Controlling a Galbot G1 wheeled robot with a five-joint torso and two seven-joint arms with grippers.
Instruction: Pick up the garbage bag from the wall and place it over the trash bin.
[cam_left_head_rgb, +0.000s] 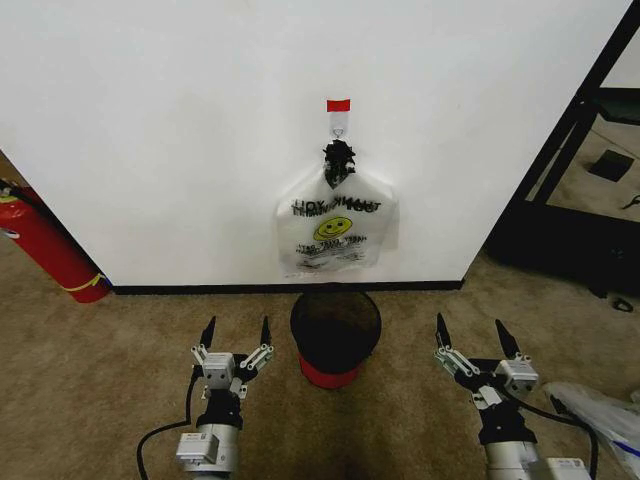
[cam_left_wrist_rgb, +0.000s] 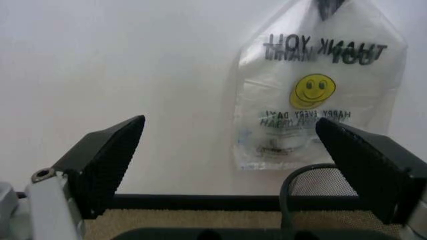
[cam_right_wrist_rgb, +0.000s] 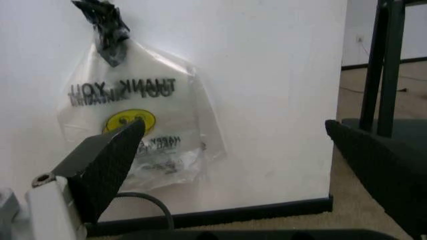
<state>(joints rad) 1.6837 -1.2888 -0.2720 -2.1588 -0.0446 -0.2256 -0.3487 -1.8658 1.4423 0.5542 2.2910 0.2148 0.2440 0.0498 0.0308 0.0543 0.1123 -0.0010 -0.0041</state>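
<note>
The garbage bag (cam_left_head_rgb: 337, 225) hangs flat against the white wall (cam_left_head_rgb: 160, 140) from a metal hook (cam_left_head_rgb: 339, 128) under red tape. It is translucent white with black THANK YOU lettering, a yellow smiley and a black knotted top, and it also fills part of the left wrist view (cam_left_wrist_rgb: 320, 95) and the right wrist view (cam_right_wrist_rgb: 133, 125). Directly below it on the carpet stands the trash bin (cam_left_head_rgb: 336, 345), round and black with a red base. My left gripper (cam_left_head_rgb: 237, 330) is open left of the bin. Right of the bin, my right gripper (cam_left_head_rgb: 470, 328) is also open. Both hold nothing.
A red fire extinguisher (cam_left_head_rgb: 45, 245) leans at the wall's left end. A black metal frame (cam_left_head_rgb: 565, 140) stands past the wall's right corner. Crinkly translucent plastic with blue patches (cam_left_head_rgb: 605, 418) lies on the carpet beside my right arm. A black baseboard (cam_left_head_rgb: 200, 289) runs along the wall's foot.
</note>
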